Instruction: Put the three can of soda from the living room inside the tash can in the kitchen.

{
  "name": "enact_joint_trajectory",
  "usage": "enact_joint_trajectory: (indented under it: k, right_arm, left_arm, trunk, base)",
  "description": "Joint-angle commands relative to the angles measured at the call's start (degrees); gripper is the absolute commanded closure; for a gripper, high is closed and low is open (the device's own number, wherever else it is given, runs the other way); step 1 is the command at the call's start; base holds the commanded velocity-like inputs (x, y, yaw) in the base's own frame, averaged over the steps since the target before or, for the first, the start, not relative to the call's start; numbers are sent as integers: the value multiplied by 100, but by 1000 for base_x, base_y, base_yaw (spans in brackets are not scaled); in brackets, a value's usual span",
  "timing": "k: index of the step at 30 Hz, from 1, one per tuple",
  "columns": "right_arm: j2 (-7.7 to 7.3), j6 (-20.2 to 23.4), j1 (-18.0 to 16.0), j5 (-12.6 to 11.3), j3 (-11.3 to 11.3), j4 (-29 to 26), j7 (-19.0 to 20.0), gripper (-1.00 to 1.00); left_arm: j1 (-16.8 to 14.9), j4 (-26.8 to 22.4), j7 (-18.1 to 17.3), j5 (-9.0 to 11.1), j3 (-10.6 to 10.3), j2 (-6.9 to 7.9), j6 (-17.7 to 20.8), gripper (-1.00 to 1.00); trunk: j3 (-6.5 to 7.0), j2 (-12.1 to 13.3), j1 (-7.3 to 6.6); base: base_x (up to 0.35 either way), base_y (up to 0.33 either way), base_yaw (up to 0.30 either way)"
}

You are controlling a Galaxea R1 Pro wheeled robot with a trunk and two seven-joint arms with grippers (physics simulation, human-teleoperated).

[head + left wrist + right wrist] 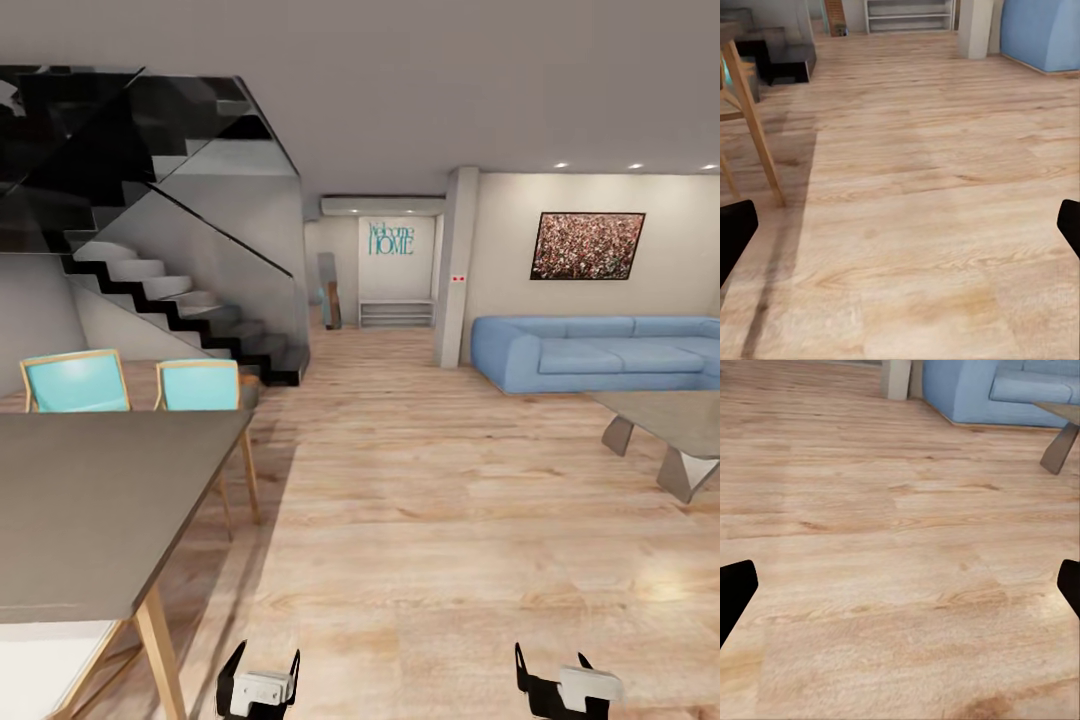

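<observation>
Across the warm wood-plank floor (420, 520) of the living room, the head view looks toward a light blue sofa (600, 352) against the far wall, with a grey low table (675, 420) in front of it at the right edge. No soda cans can be made out on that low table, on the floor or on the sofa from here; if they are nearby, they are too far off or hidden. No bin can be made out either, nor any kitchen cabinets.

To the left stands a grey dining desk (100, 500) on pale wooden legs, with two turquoise chairs (78, 382) behind it, and beyond them a black staircase (180, 300) with a glass side. A dark framed picture (587, 245) hangs above the sofa.

Both arms are held low at the bottom of the head view. The left gripper (259, 665) has its jaws spread wide with nothing between them, and the right gripper (552, 667) is likewise wide open and empty; each wrist view shows bare planks between the dark fingertips.

By my reading, the task is at its very start: no can is in hand, and all three have yet to be found, picked up and carried to the kitchen.
</observation>
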Motion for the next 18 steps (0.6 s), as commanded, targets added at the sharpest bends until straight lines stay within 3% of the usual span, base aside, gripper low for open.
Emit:
enact_joint_trajectory:
  k: [1,18]
  right_arm:
    - [1,0,0,0,1,0,-1,-100]
    - [10,-1,0,1,7,0,-1,-100]
  left_arm:
    - [0,4,0,0,0,0,0,-100]
    - [0,12,0,0,0,-6,0,-100]
  trunk:
    - [0,0,0]
    - [0,0,0]
  base:
    - [263,-131,0]
    - [263,-131,0]
